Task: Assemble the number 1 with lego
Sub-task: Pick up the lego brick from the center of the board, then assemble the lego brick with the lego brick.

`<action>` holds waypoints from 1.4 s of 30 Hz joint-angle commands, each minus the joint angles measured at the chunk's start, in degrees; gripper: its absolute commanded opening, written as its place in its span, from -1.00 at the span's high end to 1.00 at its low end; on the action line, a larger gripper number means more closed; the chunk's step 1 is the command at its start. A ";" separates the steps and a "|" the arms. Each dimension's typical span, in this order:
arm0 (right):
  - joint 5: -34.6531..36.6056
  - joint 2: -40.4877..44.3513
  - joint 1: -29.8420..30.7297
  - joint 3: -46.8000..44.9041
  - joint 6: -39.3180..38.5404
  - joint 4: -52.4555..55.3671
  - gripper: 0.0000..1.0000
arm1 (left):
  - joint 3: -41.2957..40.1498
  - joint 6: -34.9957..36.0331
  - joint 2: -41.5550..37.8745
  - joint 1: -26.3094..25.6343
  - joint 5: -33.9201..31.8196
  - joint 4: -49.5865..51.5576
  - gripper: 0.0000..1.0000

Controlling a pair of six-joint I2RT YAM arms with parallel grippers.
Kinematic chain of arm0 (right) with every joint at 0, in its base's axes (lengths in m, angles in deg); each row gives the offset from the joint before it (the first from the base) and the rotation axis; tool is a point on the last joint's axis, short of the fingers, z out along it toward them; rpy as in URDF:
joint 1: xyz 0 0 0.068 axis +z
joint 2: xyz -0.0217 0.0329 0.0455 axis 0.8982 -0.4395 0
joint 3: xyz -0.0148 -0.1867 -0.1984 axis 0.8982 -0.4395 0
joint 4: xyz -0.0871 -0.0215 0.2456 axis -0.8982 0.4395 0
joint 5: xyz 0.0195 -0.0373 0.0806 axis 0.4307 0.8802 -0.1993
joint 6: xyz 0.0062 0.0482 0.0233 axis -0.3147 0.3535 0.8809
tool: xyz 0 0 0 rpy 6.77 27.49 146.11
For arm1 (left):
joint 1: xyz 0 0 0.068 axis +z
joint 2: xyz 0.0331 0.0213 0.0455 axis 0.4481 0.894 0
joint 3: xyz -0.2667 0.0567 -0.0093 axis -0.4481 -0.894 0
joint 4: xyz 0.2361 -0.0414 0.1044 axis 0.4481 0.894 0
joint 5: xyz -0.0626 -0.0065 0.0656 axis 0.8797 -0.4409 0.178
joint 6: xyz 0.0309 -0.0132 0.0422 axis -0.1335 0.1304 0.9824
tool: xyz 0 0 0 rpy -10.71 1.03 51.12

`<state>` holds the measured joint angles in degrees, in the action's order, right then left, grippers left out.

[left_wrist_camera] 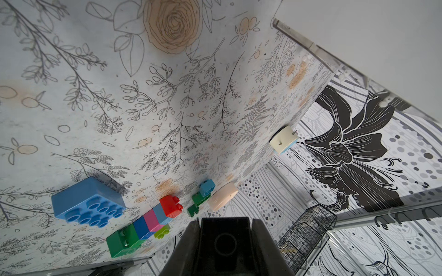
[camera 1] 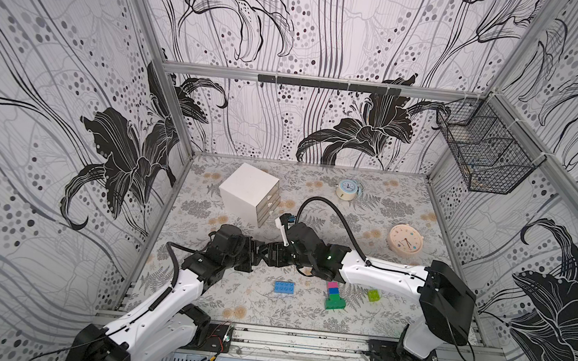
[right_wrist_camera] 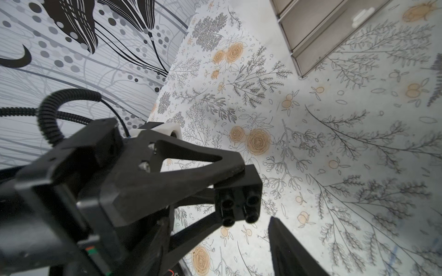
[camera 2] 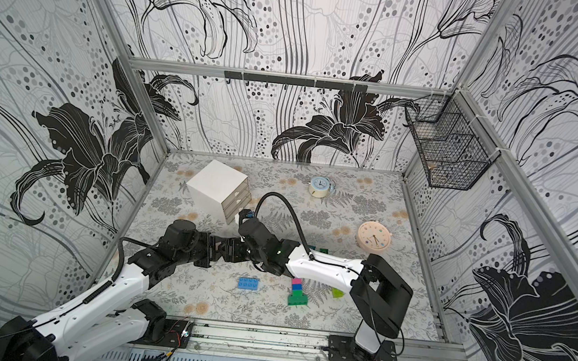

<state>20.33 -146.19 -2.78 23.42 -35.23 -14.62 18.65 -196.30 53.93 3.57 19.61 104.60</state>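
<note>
Left gripper (right_wrist_camera: 236,191): pinched shut on the black brick (right_wrist_camera: 239,203), which I hold in the air over mid-table, studs facing my right wrist camera.
Right gripper (camera 1: 274,255): nose to nose with the left one. Its jaws look spread and grasp nothing, and one finger (right_wrist_camera: 287,243) stands clear of the brick.
Nearest bricks: the number column (camera 1: 334,296) lies flat near the front rail, with a green foot, then blue, then pink. The left wrist view shows it running on to a red brick (left_wrist_camera: 171,206) under my right arm.
Beside it: the blue oblong brick (camera 1: 284,287) on the left arm's side and the lime brick (camera 1: 374,295) on the right arm's side.
Farther: dark green bricks (left_wrist_camera: 198,203) and a light blue brick (left_wrist_camera: 207,187) near the peach clock (camera 1: 406,240).
Far end: the white drawer box (camera 1: 249,192) and the blue clock (camera 1: 347,189).
Risk, drop: I judge this a mid-air handover. If the left lets go before the right has closed, the brick falls.
Risk, clash: little of the brick is free, so the closing jaws may catch the left fingers.
Risk, column: a low right arm could knock it.
</note>
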 commanded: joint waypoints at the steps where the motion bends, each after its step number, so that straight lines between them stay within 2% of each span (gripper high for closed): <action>1: -0.73 -2.13 -0.60 2.19 -1.25 0.35 -0.31 | -0.01 -1.47 -1.00 -0.20 -0.80 -2.29 0.57; 7: -2.64 -5.33 -1.39 4.80 -2.73 0.30 -0.17 | 0.20 -1.70 -0.99 -0.19 -0.19 -2.55 0.57; 11: -4.40 -6.88 -1.91 5.88 -2.93 -0.45 0.00 | 0.46 -1.75 -0.98 -0.24 0.16 -2.82 0.56; 13: -4.72 -7.27 -2.03 5.92 -3.04 -1.07 0.10 | 0.49 -1.85 -1.08 -0.19 0.23 -2.77 0.56; 17: -4.90 -7.31 -2.38 6.00 -3.47 -1.16 0.44 | 0.54 -2.05 -1.28 -0.24 0.34 -2.79 0.53; 19: -4.38 -6.78 -2.37 5.93 -4.25 -0.71 0.61 | 0.59 -1.86 -1.31 -0.24 0.18 -2.81 0.36; 21: -2.93 -5.40 -2.53 5.29 -5.28 0.92 0.73 | 0.77 -0.18 -1.51 -0.24 -0.55 -2.07 -0.08; 24: -0.70 -1.60 -3.43 2.73 -7.96 4.76 0.83 | 2.86 5.97 -4.16 -0.23 -6.26 6.07 -0.56; 26: 1.50 1.43 -3.54 1.16 -12.11 9.72 0.87 | 5.27 13.62 -6.24 -0.15 -12.75 13.79 -0.77; 30: -0.53 6.77 -3.05 0.72 -26.26 23.47 0.89 | 9.13 36.08 -7.70 0.67 -23.26 19.90 -0.82; 32: -2.09 7.16 -1.96 2.44 -34.78 31.63 0.89 | 10.44 44.57 -6.76 1.46 -25.00 21.52 -0.85; 34: -2.57 6.86 -0.06 4.33 -43.80 38.75 0.89 | 10.83 50.98 -5.53 3.19 -23.98 21.55 -0.88; 38: 0.19 2.97 3.77 9.78 -58.51 49.79 0.84 | 10.19 54.10 -3.79 7.68 -19.48 21.61 -0.93; 42: 2.30 -3.85 5.28 16.48 -63.87 55.13 0.83 | 9.19 53.40 -5.73 10.32 -19.61 23.20 -0.93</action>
<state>20.28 -146.17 2.11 36.12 -88.95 31.39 28.71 -147.07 49.82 12.69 0.29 125.93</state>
